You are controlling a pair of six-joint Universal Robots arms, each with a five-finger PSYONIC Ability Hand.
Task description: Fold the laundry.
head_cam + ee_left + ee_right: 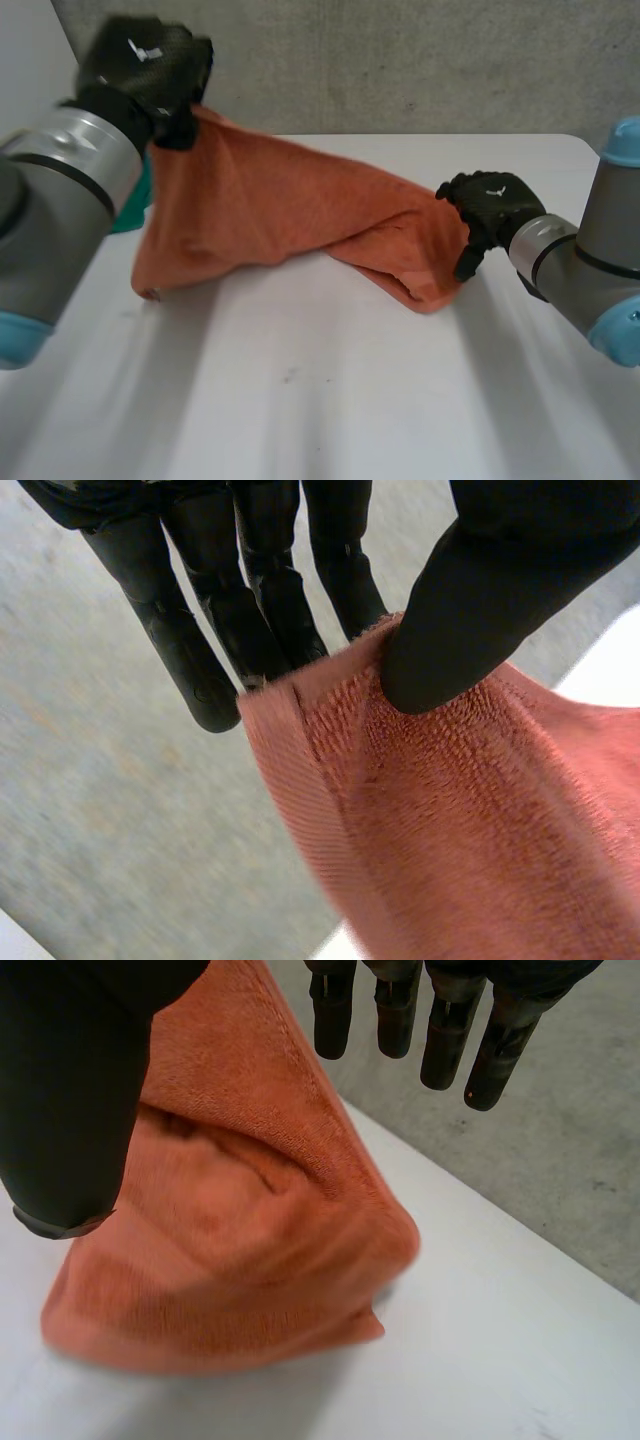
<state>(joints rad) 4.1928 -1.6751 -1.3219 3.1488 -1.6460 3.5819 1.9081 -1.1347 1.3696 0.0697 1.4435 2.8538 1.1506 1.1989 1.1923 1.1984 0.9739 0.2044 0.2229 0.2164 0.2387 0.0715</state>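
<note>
One orange terry towel (270,200) on white desk (320,400), stretched 10 to 3 o'clock. Left robot hand (145,65) pinches raised corner; right robot hand (490,205) is open at low end. One teal cloth (135,210), 9 o'clock.

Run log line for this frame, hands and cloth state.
left hand: pinching towel corner, raised | right hand: open at other end, low | towel: sagging onto table

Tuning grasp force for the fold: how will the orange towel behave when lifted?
Probably floppy: the orange towel sags between the left hand and right hand, its lower edge on the table. Likely light, since a thumb-and-finger pinch holds one end up. The rough pile suggests it won't slip easily.
</note>
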